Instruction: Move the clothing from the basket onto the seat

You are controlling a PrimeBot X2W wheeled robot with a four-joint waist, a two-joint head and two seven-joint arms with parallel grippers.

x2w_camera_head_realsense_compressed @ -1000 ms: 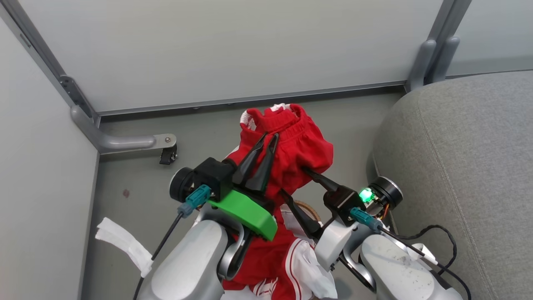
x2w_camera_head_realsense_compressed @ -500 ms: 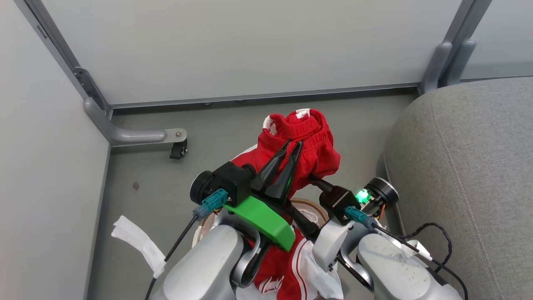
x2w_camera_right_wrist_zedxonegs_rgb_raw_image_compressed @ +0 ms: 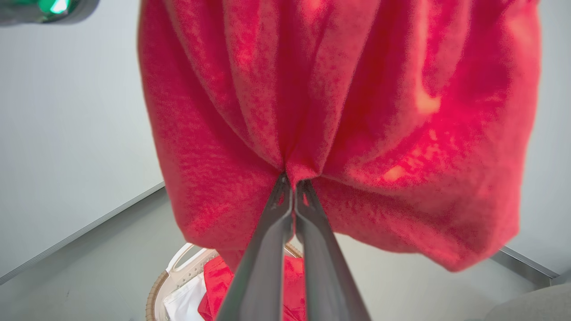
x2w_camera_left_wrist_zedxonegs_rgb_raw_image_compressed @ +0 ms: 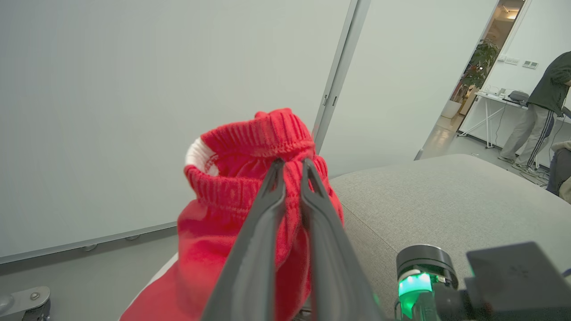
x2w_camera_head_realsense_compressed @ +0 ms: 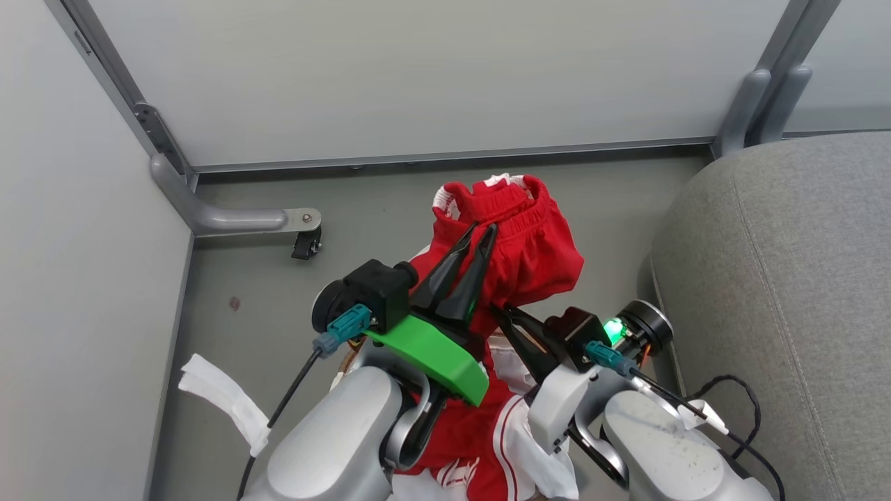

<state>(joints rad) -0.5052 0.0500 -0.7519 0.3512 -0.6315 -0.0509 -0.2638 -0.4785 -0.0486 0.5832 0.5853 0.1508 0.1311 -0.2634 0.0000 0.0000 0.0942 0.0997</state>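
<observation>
The red shorts hang in the air above the basket, waistband up. My left gripper is shut on the ribbed waistband. Lower down, my right gripper is shut on a pinch of the shorts' red fabric, which puckers at its tips. The basket, with its brown rim and white liner, sits on the floor beneath and holds more red cloth. A red jersey with white striped sleeves drapes below my arms. The grey seat lies to the right.
Pale partition walls close off the far side and the left. A metal foot with a black caster stands on the grey floor at left, and a white cloth strip hangs from my left arm's cable. A person stands far off by a desk.
My right gripper has closed on the lower fabric of the shorts. The head camera has shifted a little; the left gripper keeps its hold on the waistband.
</observation>
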